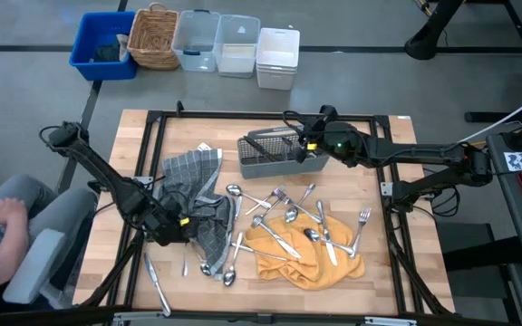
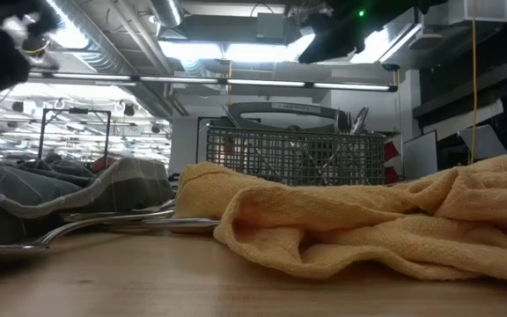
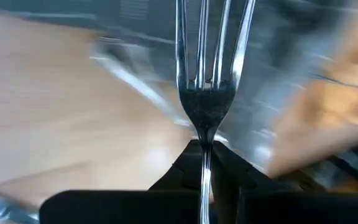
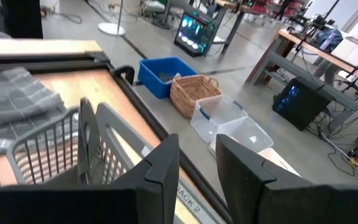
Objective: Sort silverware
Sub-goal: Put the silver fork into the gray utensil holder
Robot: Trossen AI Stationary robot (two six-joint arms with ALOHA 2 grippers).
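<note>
Several forks and spoons (image 1: 288, 215) lie loose on the wooden table and on a crumpled orange towel (image 1: 308, 261). More spoons (image 1: 227, 268) lie at the edge of a grey checked towel (image 1: 194, 174), and a knife (image 1: 157, 282) lies near the front edge. My left gripper (image 1: 178, 228) hangs over the grey towel's near end, shut on a fork (image 3: 209, 93). The grey mesh caddy (image 1: 261, 168) stands far of centre with some silverware upright in it (image 2: 350, 123). My right gripper (image 4: 197, 167) waits open above the caddy's right end. My left gripper pinches the fork's slim neck (image 3: 205, 144), just below the tines, between its two fingers. The tines stick out past the fingertips, and the handle runs back between the fingers, out of sight. The fork is lifted clear of the table and towels.
A black frame (image 1: 152, 154) rims the tabletop. Beyond the far edge stand a blue bin (image 1: 102, 45), a wicker basket (image 1: 152, 38), clear tubs (image 1: 216, 43) and a white container (image 1: 277, 58). A seated person (image 1: 3, 226) is at the table's left side.
</note>
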